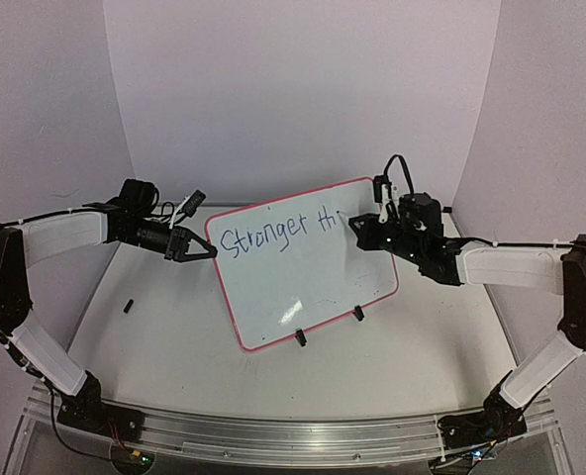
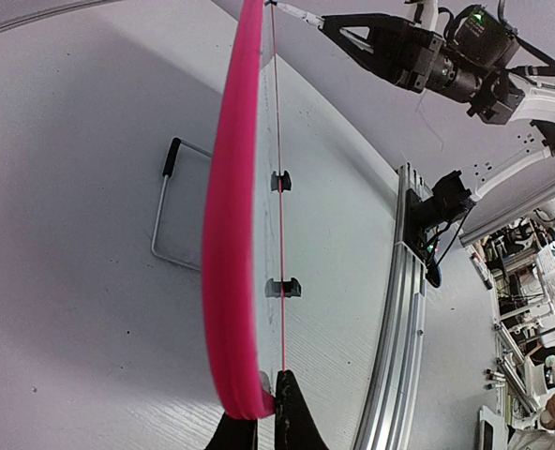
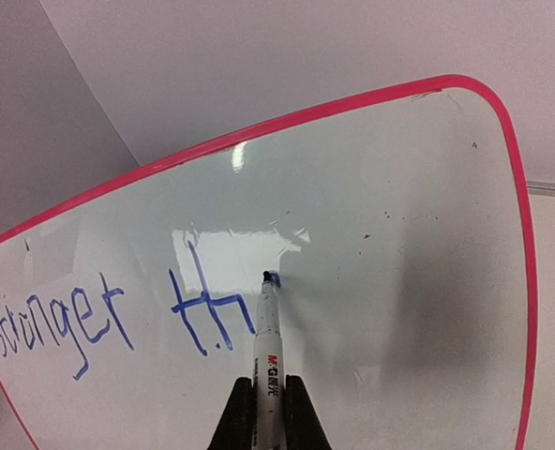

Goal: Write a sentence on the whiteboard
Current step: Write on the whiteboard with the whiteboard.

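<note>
Starting at the right pincer (image 3: pixel 268 401), a marker (image 3: pixel 267 342) is seen clenched between its two fingers, barrel pointing straight ahead. The blue tip is pressed against the whiteboard (image 3: pixel 399 234), just to the right of the last finished letter. The sentence (image 3: pixel 99 314) is read so far as "Stronger th", with a small blue stroke begun at the tip. From that point the unwritten surface lies to the right and below. The board's long axis runs sideways along the line of lettering, which climbs slightly towards the right in the overhead view. The coming stroke is therefore judged to call for travel rightwards along that axis while contact is kept. The right arm is nearer to the blank area. The left pincer (image 2: pixel 259 417) is closed on the pink rim at the board's opposite, left edge, so the board is judged to be steadied from that side. The board itself is stood tilted on two black clip feet (image 1: pixel 300 337) at the middle of the counter (image 1: pixel 174 346), between the two arms.
</note>
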